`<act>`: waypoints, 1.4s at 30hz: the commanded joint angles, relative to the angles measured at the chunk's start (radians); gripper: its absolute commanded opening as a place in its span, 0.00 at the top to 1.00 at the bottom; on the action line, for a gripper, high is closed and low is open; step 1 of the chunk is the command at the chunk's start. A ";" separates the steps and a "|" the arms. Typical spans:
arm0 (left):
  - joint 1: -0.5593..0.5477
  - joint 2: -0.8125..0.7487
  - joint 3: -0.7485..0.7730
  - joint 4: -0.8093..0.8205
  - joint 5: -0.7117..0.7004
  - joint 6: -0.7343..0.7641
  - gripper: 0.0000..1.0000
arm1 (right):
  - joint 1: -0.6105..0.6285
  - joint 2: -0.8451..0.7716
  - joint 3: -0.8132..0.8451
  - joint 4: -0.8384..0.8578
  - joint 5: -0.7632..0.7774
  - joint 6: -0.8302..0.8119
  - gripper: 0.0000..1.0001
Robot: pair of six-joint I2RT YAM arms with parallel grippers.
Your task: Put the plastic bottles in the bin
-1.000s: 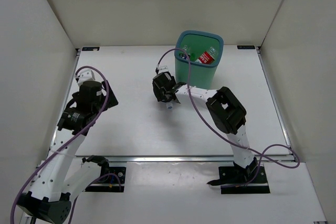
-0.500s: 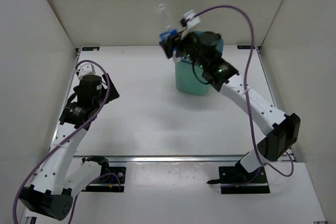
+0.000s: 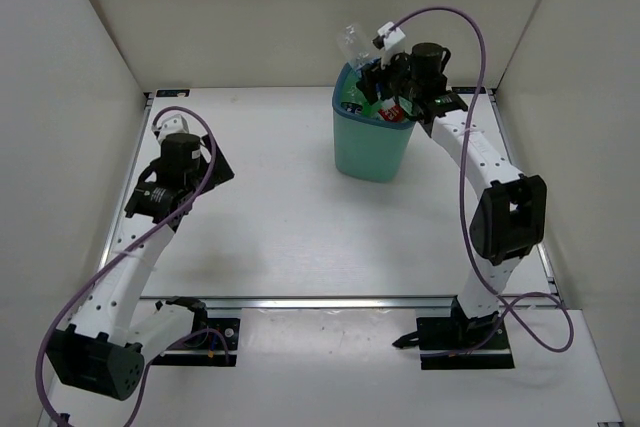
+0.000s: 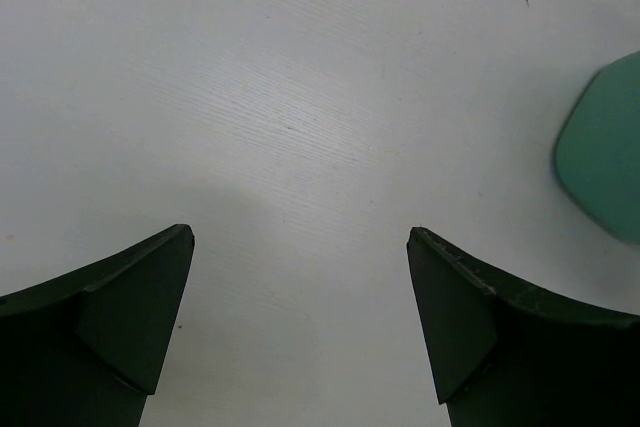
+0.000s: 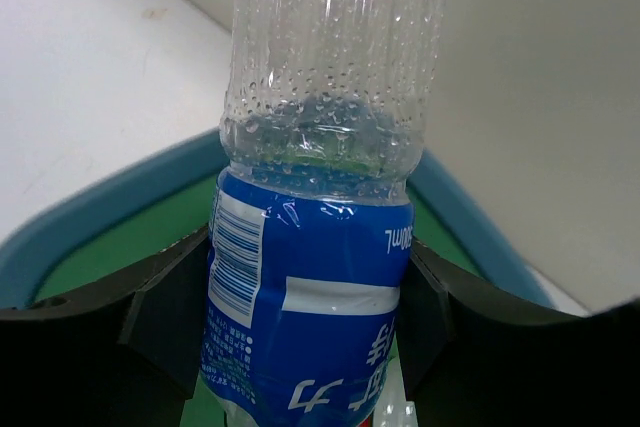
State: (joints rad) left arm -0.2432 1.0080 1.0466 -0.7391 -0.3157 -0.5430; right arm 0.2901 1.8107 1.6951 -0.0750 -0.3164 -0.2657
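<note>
**Over the bin's mouth, one bottle held in the right tool**

At the far side of the tabletop stands the teal bin, close to the back wall and a little right of centre. The right arm reaches out long from its base and bends over it. The right tool is clamped on a clear bottle with a blue label. Its two dark fingers press the labelled part from either side. From the overhead view the bottle's clear end sticks up and away above the bin's far-left corner, tilted against the wall behind. Small droplets cling to the inside of the clear plastic. Through the wrist view the bin's bluish rim and green inside lie directly below the bottle.

Other bottles already lie inside the bin: a red-labelled bottle towards the right side and a green one towards the left. How many more sit beneath them I cannot tell.

Well apart, on the left of the tabletop, the left tool hangs above bare white surface with its fingers spread wide and nothing between them. A corner of the bin shows at the right edge of its view. A purple cable loops from the right wrist down along the arm.
</note>
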 commanded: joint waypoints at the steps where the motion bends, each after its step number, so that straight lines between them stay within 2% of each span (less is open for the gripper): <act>1: 0.009 0.024 0.007 0.049 0.055 -0.002 0.01 | -0.046 -0.068 -0.069 0.111 -0.144 -0.001 0.54; 3: 0.004 0.032 0.010 0.050 0.058 -0.002 0.01 | -0.068 -0.097 -0.159 0.158 -0.213 0.016 0.51; 6: 0.013 0.043 0.015 0.052 0.061 0.012 0.02 | -0.068 -0.113 -0.204 0.152 -0.219 0.003 0.50; 7: 0.013 0.047 0.019 0.052 0.058 0.012 0.01 | -0.068 -0.113 -0.215 0.132 -0.199 -0.009 0.44; 9: 0.007 0.052 0.021 0.046 0.055 0.018 0.02 | -0.062 -0.119 -0.239 0.103 -0.153 -0.020 0.21; 10: 0.010 0.053 0.026 0.043 0.055 0.017 0.01 | -0.055 -0.126 -0.258 0.098 -0.154 -0.020 0.14; 11: 0.009 0.052 0.024 0.047 0.050 0.018 0.01 | -0.052 -0.137 -0.264 0.118 -0.151 -0.014 0.03; 12: 0.005 0.052 0.023 0.047 0.056 0.028 0.02 | -0.052 -0.152 -0.282 0.124 -0.136 -0.004 0.00; 15: 0.004 0.058 0.026 0.046 0.056 0.025 0.01 | -0.040 -0.189 -0.287 0.156 -0.095 0.031 0.01; 20: -0.005 0.070 0.038 0.040 0.064 0.018 0.02 | -0.016 -0.251 -0.203 0.095 0.049 0.083 0.01; 24: 0.002 0.073 0.036 0.038 0.086 0.014 0.02 | -0.003 -0.353 -0.218 0.049 0.189 0.176 0.01; 26: 0.004 0.073 0.030 0.030 0.093 0.012 0.01 | -0.047 -0.398 -0.236 -0.037 0.314 0.261 0.00; 27: 0.013 0.073 0.039 0.026 0.099 0.005 0.01 | -0.071 -0.419 -0.238 -0.134 0.368 0.369 0.01; 28: 0.016 0.079 0.038 0.020 0.098 -0.001 0.02 | -0.133 -0.435 -0.241 -0.240 0.356 0.450 0.01; 30: 0.019 0.081 0.035 0.004 0.093 -0.008 0.01 | -0.320 -0.493 -0.345 -0.334 0.205 0.529 0.01; 31: 0.021 0.090 0.029 0.003 0.096 -0.005 0.01 | -0.365 -0.504 -0.374 -0.426 0.197 0.586 0.01; 33: 0.022 0.083 0.024 -0.002 0.096 -0.002 0.02 | -0.526 -0.507 -0.455 -0.546 0.169 0.605 0.00; 35: 0.022 0.075 0.015 -0.006 0.101 -0.006 0.02 | -0.624 -0.513 -0.515 -0.656 0.160 0.588 0.01; 37: 0.028 0.073 0.019 -0.009 0.078 -0.003 0.01 | -0.638 -0.557 -0.589 -0.660 0.241 0.554 0.00; 39: 0.035 0.087 0.036 -0.028 0.043 -0.002 0.01 | -0.573 -0.623 -0.669 -0.649 0.425 0.554 0.01; 42: 0.041 0.098 0.040 -0.032 0.015 0.003 0.01 | -0.577 -0.666 -0.690 -0.606 0.368 0.568 0.01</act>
